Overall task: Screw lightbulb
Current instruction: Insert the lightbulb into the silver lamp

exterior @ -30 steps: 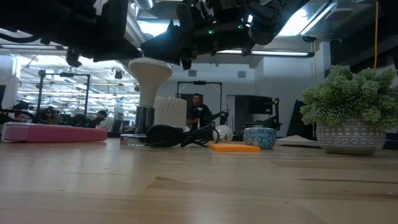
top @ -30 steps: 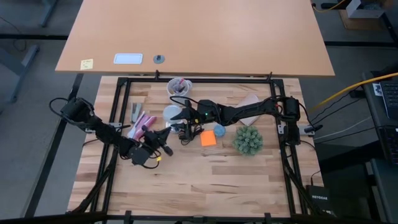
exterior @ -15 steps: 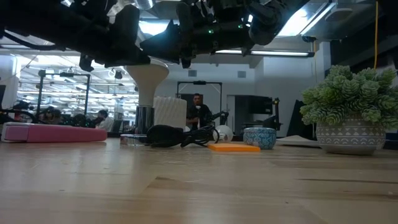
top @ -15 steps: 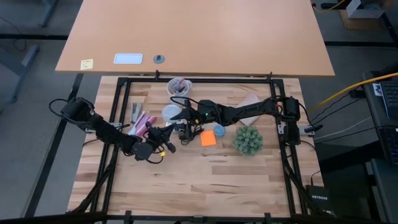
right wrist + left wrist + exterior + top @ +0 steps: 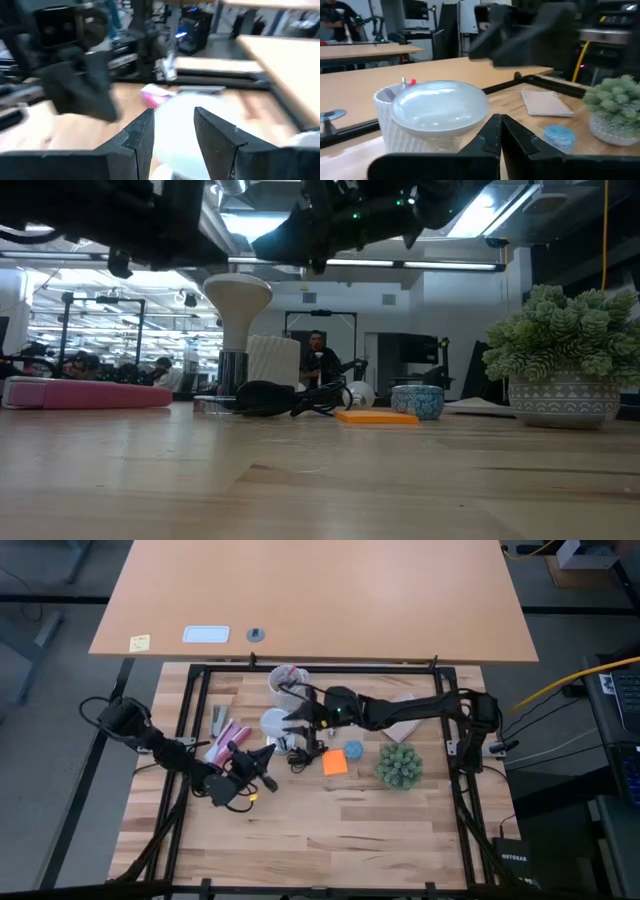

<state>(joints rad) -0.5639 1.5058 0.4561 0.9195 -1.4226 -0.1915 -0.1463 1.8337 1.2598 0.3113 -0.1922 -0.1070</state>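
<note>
Above upright lightbulb (image 5: pixel 275 724): right tool (image 5: pixel 296 717) parted, empty; left tool (image 5: pixel 268 757) beside, closed, empty.

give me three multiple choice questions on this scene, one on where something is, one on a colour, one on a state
1. Where is the lightbulb?
A. upright near the pale pen cup
B. lying beside the potted plant
C. on the pink case

2. What colour is the sticky note?
A. green
B. orange
C. white

3. How is the right gripper set?
A. shut on the bulb
B. open, fingers apart
C. shut on a pen

Answers: 1 A, the low view shows it standing dome up beside the cup. 2 B, the high view shows it orange. 3 B, the right wrist view shows a gap between the fingers.
</note>
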